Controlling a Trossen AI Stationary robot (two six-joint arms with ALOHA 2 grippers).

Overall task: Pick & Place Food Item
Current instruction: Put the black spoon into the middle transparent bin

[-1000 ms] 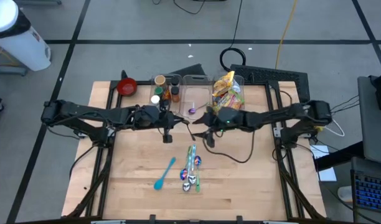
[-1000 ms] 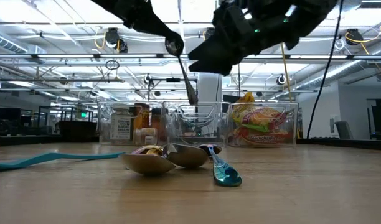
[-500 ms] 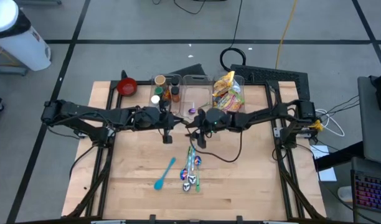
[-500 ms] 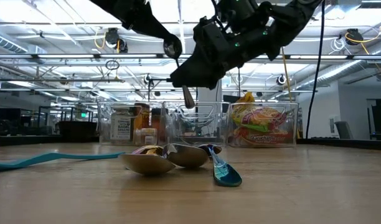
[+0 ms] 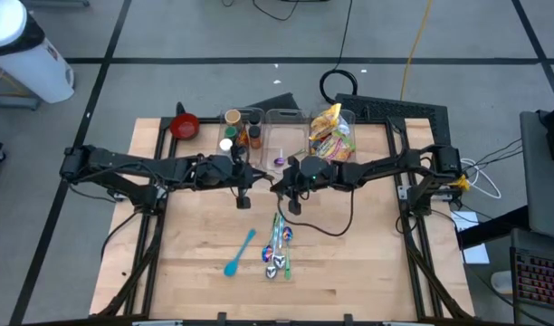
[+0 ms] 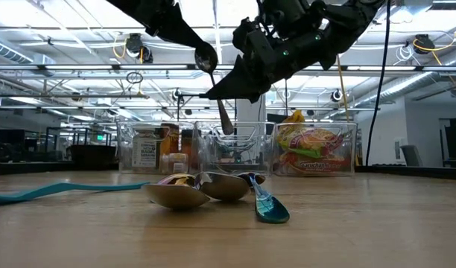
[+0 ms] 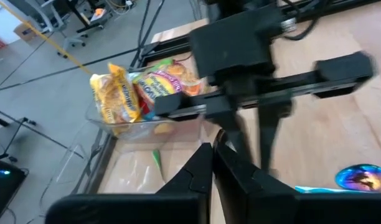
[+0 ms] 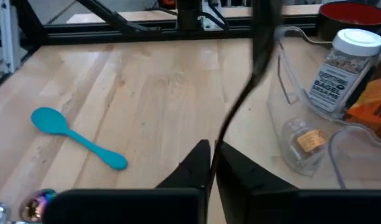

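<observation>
The snack bags [image 5: 329, 132] sit in a clear bin [image 5: 342, 156] beside the spice jars [image 5: 242, 133]. Both pincers, left [image 5: 256, 177] and right [image 5: 283, 184], hang clenched before it, the left holding a spoon. Light, crinkly, slippery: pinch a top edge.

3 clear bins [image 5: 283, 131], 1 red bowl [image 5: 184, 126]

Both arms reach inward above the desk's centre; left gripper [image 5: 257, 177] and right gripper [image 5: 279, 184] nearly meet, fingers closed.
</observation>
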